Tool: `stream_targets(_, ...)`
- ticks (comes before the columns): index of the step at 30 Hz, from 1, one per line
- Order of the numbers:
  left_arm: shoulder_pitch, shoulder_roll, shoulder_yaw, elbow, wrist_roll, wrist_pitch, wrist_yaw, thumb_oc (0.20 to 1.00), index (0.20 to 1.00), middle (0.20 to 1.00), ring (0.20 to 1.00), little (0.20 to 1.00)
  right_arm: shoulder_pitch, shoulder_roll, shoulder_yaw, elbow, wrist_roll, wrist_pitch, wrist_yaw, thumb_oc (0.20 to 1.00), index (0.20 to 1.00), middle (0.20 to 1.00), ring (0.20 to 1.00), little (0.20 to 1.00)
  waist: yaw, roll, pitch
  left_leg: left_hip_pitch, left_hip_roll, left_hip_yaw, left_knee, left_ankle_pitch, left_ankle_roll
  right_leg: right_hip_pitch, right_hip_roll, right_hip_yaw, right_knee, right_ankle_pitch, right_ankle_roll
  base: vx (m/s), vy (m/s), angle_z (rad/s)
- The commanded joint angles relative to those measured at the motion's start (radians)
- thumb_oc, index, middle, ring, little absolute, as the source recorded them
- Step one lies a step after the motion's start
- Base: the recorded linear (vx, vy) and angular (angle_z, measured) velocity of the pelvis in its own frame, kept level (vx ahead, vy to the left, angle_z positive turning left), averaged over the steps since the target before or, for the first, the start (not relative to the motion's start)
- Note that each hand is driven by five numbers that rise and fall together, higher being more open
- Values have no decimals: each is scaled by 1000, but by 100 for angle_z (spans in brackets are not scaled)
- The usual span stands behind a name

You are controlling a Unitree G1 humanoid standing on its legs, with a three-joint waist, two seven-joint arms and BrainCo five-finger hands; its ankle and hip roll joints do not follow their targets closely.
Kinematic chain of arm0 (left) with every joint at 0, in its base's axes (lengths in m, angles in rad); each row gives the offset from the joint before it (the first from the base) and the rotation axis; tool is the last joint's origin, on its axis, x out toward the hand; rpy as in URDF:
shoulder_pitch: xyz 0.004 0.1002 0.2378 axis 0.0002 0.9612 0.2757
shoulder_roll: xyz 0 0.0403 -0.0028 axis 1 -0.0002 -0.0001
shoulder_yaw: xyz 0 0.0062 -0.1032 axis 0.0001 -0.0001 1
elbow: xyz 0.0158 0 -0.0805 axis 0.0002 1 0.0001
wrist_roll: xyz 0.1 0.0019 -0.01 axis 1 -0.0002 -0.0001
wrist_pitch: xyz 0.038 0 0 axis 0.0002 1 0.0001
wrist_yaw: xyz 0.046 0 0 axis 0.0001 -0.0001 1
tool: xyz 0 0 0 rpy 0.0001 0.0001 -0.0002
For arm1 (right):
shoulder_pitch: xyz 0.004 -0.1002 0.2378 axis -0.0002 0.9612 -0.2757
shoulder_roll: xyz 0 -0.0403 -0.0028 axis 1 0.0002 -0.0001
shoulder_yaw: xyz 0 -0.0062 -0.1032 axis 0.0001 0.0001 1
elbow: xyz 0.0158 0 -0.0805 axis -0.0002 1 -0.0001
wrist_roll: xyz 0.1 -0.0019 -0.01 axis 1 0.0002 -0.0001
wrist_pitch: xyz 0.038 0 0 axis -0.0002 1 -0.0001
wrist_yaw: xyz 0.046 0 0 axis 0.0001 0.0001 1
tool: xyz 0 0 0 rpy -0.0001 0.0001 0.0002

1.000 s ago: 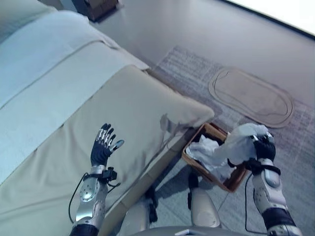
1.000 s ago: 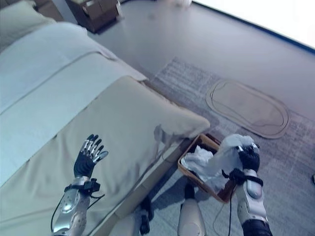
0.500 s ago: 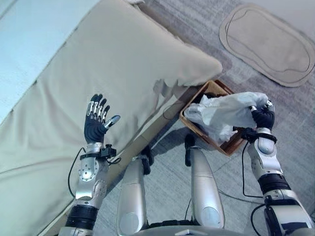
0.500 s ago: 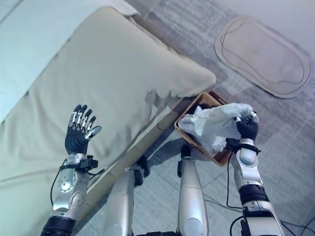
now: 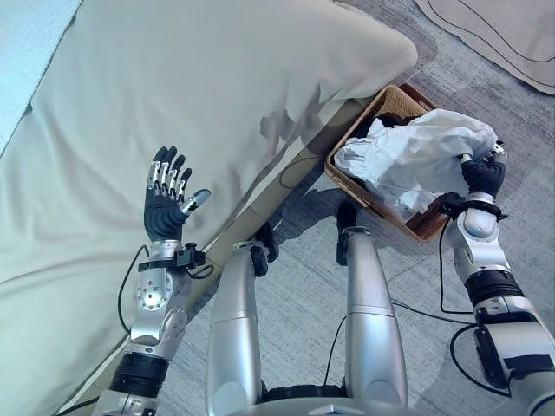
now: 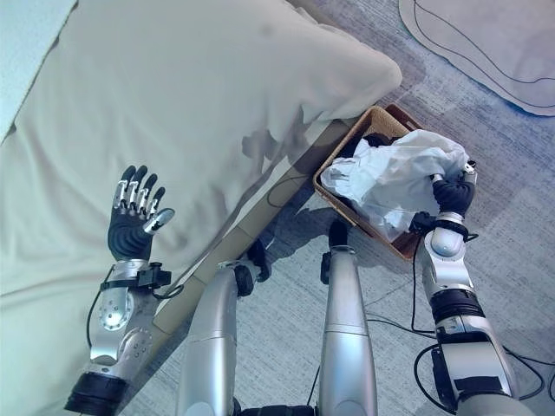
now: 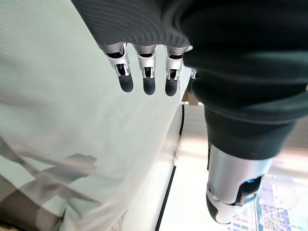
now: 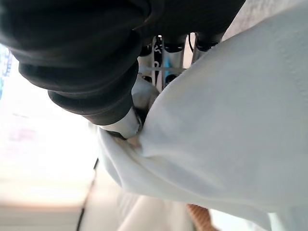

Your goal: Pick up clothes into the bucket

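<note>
The right robot hand (image 5: 482,176) was clenched on the white garment (image 5: 414,159), holding it bunched just over the wicker bucket (image 5: 383,104) beneath, apparently to release it inside, while the left robot hand (image 5: 166,203) hovered open above the bed (image 5: 156,78).

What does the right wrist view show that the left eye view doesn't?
Right wrist view: the right hand's thumb pinching a fold of the white garment up close. Left eye view: the left hand open over the beige bedcover, the rug's grey weave, and the wicker basket whole beside the bed. Both: the garment held over the basket.
</note>
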Motion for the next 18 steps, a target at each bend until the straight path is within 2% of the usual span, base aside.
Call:
stream_targets(1, 21, -13, -17, -77, -21, -77, 20, 1000, 1000, 1000, 1000, 1000, -46, -59, 47, 74, -51, 9, -38, 200, 200, 200, 200, 200, -2, 36, -71, -2, -18, 5, 141, -175, 64, 6, -23, 31, -5, 38, 41, -6, 28, -6)
stream_targets(5, 3, -11, -25, -90, -22, -77, 35, 1000, 1000, 1000, 1000, 1000, -143, -75, 105, 190, -92, 51, -44, 200, 200, 200, 200, 200, 10, 46, -71, -19, -27, 13, 139, -173, 69, -18, -26, 41, 0, 39, 40, -5, 16, -4)
stream_targets(10, 1, -8, -42, -120, -25, -71, 45, 1000, 1000, 1000, 1000, 1000, -266, -96, 197, 338, -202, 133, -44, 200, 200, 200, 200, 200, 21, 49, -79, -46, -35, 13, 144, -169, 71, -46, -33, 40, 13, 37, 39, -4, -2, 3)
stream_targets(14, 4, -8, -29, -120, -20, -68, 49, 1000, 1000, 1000, 1000, 1000, -289, -107, 298, 347, -372, 185, -30, 200, 200, 200, 200, 200, 18, 42, -85, -59, -35, 10, 145, -162, 69, -57, -36, 38, 16, 40, 36, -7, -16, 10)
stream_targets(18, 11, -15, -15, -134, -23, -66, 52, 1000, 1000, 1000, 1000, 1000, -288, -102, 315, 347, -424, 197, -30, 200, 200, 200, 200, 200, 17, 37, -96, -69, -41, 4, 143, -159, 67, -65, -36, 38, 17, 41, 33, -3, -10, 3)
